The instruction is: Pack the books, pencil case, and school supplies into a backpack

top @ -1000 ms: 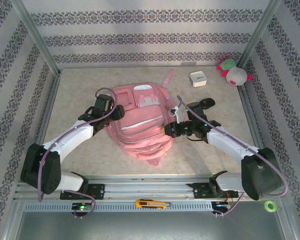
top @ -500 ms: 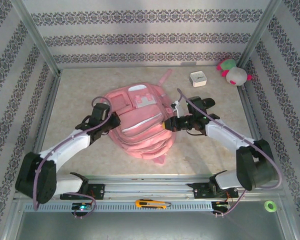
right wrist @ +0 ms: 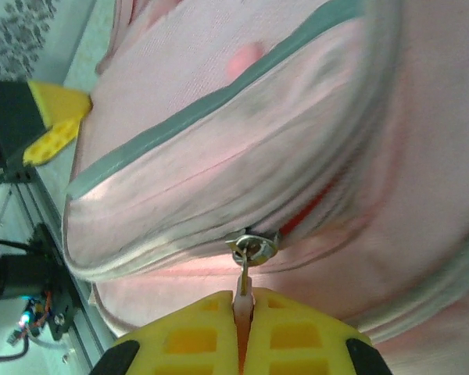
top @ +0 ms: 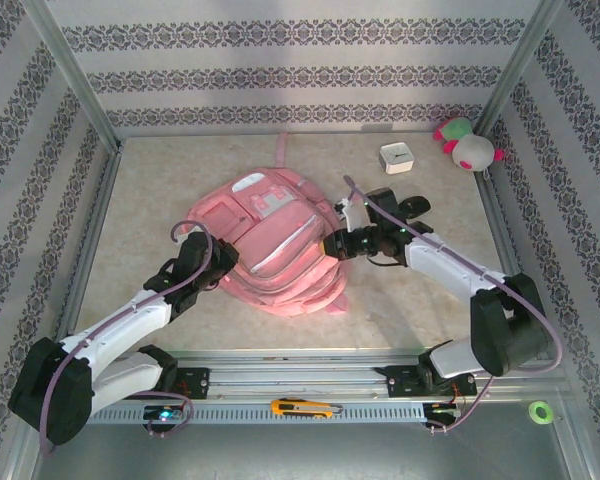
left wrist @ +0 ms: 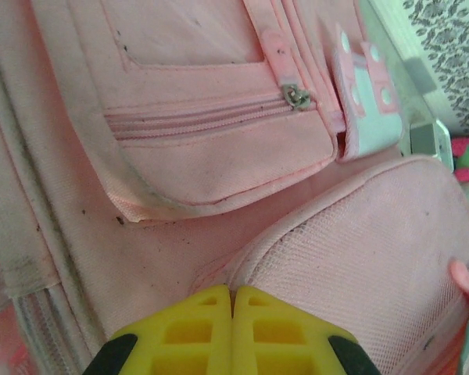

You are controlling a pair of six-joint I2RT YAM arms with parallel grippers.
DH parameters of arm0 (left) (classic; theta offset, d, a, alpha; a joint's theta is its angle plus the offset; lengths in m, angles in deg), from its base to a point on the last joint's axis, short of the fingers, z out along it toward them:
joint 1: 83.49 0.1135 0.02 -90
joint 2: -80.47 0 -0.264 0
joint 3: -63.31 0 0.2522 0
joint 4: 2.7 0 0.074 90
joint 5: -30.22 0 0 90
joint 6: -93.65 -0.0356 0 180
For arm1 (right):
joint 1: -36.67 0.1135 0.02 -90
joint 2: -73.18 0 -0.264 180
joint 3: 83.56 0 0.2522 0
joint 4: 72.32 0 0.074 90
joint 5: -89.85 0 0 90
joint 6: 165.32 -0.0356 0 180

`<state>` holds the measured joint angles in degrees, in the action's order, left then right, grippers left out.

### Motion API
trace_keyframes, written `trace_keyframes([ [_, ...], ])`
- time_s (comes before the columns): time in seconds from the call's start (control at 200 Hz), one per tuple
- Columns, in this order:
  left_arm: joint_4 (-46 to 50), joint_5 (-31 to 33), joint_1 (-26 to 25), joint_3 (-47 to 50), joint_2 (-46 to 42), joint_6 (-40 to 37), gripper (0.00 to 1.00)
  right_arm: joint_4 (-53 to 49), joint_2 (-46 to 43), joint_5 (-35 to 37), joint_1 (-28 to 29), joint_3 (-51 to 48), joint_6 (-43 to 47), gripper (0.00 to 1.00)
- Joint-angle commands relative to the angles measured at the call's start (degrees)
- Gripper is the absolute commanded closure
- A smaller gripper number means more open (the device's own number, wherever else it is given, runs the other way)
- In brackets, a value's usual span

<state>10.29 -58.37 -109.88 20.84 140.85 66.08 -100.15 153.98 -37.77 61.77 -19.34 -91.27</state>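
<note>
Though still flat, backpack (top: 268, 262) farther left.

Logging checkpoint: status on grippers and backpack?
Left gripper shut, at the backpack. Right gripper shut on zipper pull. Plush toy and white box lie close together.

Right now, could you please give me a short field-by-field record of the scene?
backpack: pink, lying mid-table, front pockets facing up
left hand: shut, empty, at the backpack's left side
right hand: shut on the zip pull at the backpack's right side
far right corner: plush toy, white box
near rail: utility knife
</note>
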Motion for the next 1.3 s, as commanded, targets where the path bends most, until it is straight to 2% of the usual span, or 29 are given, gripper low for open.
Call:
trace_keyframes([
  [0.0,-5.21,5.99,-1.76,-1.94,-0.18,3.32,1.00,-2.30,-3.24,3.48,4.08,-0.62,-0.38,1.00],
  [0.25,-6.46,9.39,-4.87,-2.55,0.24,4.50,1.00,-1.50,-3.49,6.78,13.57,1.37,-5.06,1.00],
  [0.33,-6.44,9.64,-5.77,-3.03,0.37,4.47,1.00,-0.89,-2.63,6.83,14.39,1.33,-6.49,1.00],
  [0.385,-5.82,9.99,-6.20,-3.13,-0.06,4.46,1.00,-0.30,-2.40,7.44,13.05,0.76,-6.88,1.00],
  [0.5,-2.47,9.54,-6.85,-2.80,-3.11,3.81,1.00,-0.39,-1.18,6.07,6.26,1.11,-6.00,1.00],
  [0.69,6.45,12.24,-12.04,-2.78,-9.40,-3.41,1.00,-1.07,5.00,-0.20,-0.65,5.87,-1.89,1.00],
  [0.844,-1.40,10.08,-13.63,1.20,-6.13,-0.12,1.00,-1.61,10.64,-1.73,-4.04,10.34,0.53,1.00],
  [0.914,-3.32,8.92,-14.11,-0.14,-3.03,-2.26,1.00,-2.09,12.45,-2.28,-5.34,11.85,1.11,1.00],
  [0.934,-3.66,8.46,-14.17,-0.93,-2.44,-3.45,0.97,-2.05,12.66,-2.48,-5.49,12.03,1.32,1.00],
  [0.969,-4.74,7.74,-14.36,-1.77,-1.72,-6.83,0.91,-2.02,12.85,-2.77,-5.54,12.19,1.84,1.00],
  [1.034,-7.48,6.26,-14.39,-2.53,-1.54,-16.13,0.63,-1.96,12.39,-3.88,-5.48,11.60,3.12,1.00],
  [1.079,-9.26,4.23,-14.43,-2.90,-2.30,-24.94,0.55,-1.98,11.89,-4.21,-5.46,11.05,4.06,1.00],
  [1.189,-7.46,-4.66,-14.31,-4.22,-4.45,-52.93,0.47,-2.39,10.25,-4.48,-5.50,9.79,7.12,1.00],
  [1.229,-3.31,-7.56,-14.30,-6.15,-4.38,-63.15,0.46,-2.43,9.40,-5.75,-5.50,9.40,8.86,1.00],
  [1.299,9.80,-13.21,-14.26,-11.15,-2.47,-81.72,0.44,-2.56,8.17,-6.73,-5.42,8.62,11.57,1.00],
])
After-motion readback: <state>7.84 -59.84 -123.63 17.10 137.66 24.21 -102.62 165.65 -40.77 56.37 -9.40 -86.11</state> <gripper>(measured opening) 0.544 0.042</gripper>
